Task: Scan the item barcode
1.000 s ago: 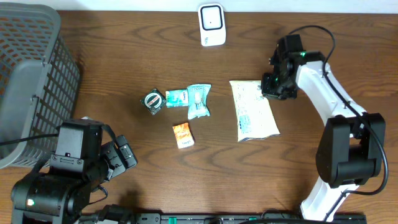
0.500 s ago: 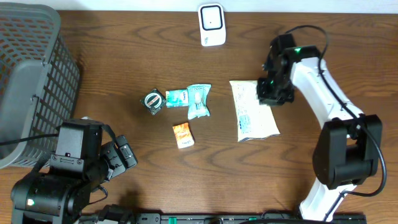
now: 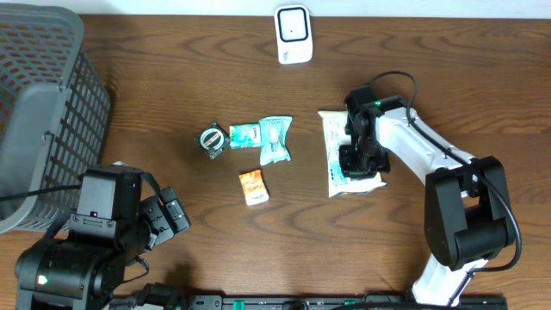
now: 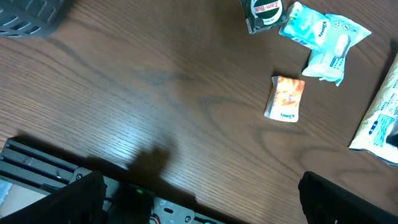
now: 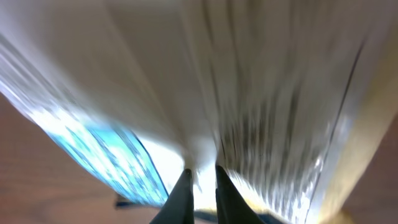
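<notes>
- White flat plastic packet (image 3: 331, 146) lying right of centre on dark wooden table (image 3: 172, 77), long edges running up and down the frame.
- Right gripper (image 5: 202, 173) down on packet's lower half, fingertips nearly together, moving over its white film; wrist view blurred.
- Left gripper (image 4: 208, 196) at lower left, fingers spread wide, holding nothing.
- White scanner (image 3: 293, 34) at top edge, well apart from packet.
- Bare wood between packet and small orange sachet (image 3: 253, 187); grey mesh basket (image 3: 43, 103) filling upper left corner.
</notes>
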{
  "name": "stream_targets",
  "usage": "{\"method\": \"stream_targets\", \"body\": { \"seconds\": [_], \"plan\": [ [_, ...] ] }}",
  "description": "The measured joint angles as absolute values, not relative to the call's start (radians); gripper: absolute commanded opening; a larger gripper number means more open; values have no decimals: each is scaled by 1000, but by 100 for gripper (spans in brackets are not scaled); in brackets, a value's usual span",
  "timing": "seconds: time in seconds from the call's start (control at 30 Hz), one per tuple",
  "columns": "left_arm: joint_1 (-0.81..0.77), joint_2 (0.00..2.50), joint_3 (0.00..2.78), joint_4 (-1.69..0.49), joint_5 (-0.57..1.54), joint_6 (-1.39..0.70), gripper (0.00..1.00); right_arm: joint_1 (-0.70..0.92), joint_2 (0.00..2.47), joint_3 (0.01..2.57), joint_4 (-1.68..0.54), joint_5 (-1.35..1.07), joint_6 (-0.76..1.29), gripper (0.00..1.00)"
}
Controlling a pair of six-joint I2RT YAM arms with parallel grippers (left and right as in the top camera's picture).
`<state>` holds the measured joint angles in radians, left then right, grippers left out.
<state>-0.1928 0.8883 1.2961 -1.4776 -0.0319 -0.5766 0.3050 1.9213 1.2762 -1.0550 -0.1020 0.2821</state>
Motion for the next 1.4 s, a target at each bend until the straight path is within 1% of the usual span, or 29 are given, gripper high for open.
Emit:
{"method": "stream_targets", "body": {
  "seconds": [0.17,0.2,0.27,0.3,0.37,0.6,0.73,0.93,1.0,1.07,1.13,1.2,1.23,1.37,1.4],
  "plan": [
    [-193,888,1296,-1477,-32,-577,98,305,1924,1400,-1197,-72,289,17],
    [-192,888,1296,-1478,-32,-577,98,304,1924,1438,-1203,-62,289,20],
    [-192,888,1296,-1477,-32,-577,97,304,1924,1514,-1196,-44,290,21],
    [-192,888,1296,-1478,-32,-577,98,304,1923,1542,-1182,-36,289,25],
    [-192,888,1296,-1478,-32,-577,98,304,1923,1584,-1119,-26,294,29],
    [-192,888,1296,-1478,-32,-577,98,304,1923,1575,-921,-3,295,28],
    [-193,888,1296,-1478,-32,-577,98,304,1923,1510,-815,7,295,27],
    [-192,888,1296,-1478,-32,-577,97,304,1925,1352,-570,52,295,27],
    [-192,888,1296,-1478,-32,-577,97,304,1936,1311,-486,105,293,32],
    [-192,888,1296,-1478,-32,-577,97,304,1945,1302,-464,139,280,42],
    [-193,888,1296,-1478,-32,-577,98,304,1947,1303,-462,165,263,50],
    [-192,888,1296,-1478,-32,-577,98,304,1947,1320,-501,184,237,52],
    [-193,888,1296,-1478,-32,-577,98,303,1947,1338,-535,192,227,51],
    [-192,888,1296,-1478,-32,-577,97,303,1948,1462,-723,195,204,45],
    [-192,888,1296,-1478,-32,-577,98,303,1948,1505,-778,184,199,40]
  ]
}}
